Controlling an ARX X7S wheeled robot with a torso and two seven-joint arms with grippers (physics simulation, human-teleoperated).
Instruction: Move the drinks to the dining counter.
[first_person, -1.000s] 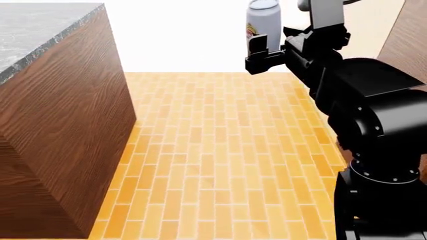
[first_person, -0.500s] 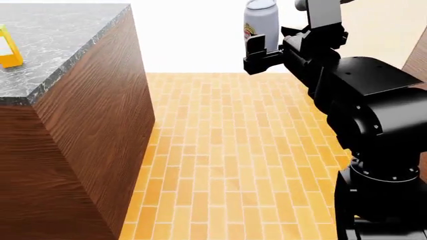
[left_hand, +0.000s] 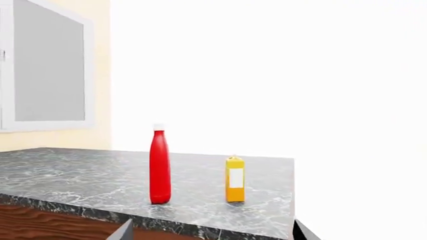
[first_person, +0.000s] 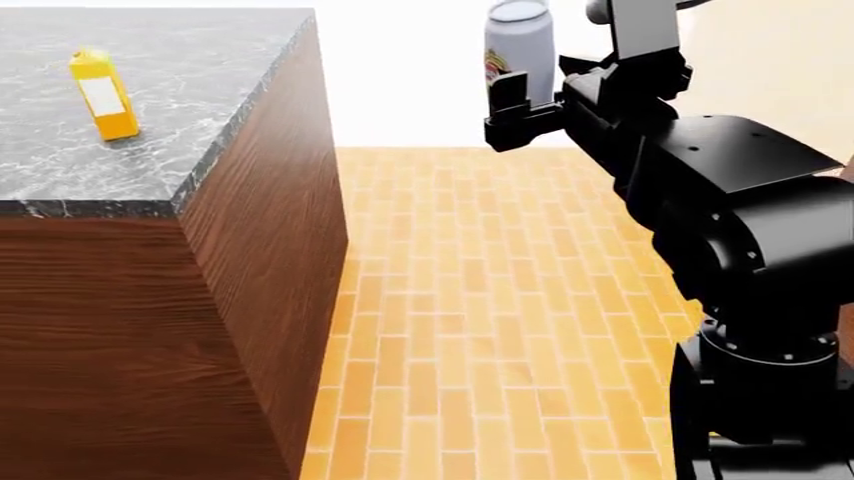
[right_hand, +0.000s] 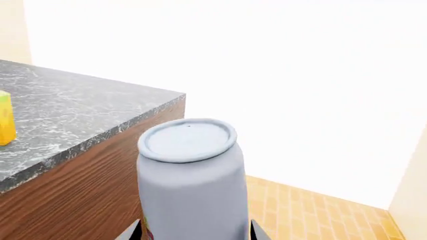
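Right gripper clamps the silver can at upper center of head view. Carton upper left on dining counter, red bottle beside it. Left gripper state: cannot tell.

Orange brick-pattern floor spans the open area, meeting a white wall. Cream wall carries a white-framed grey panel.
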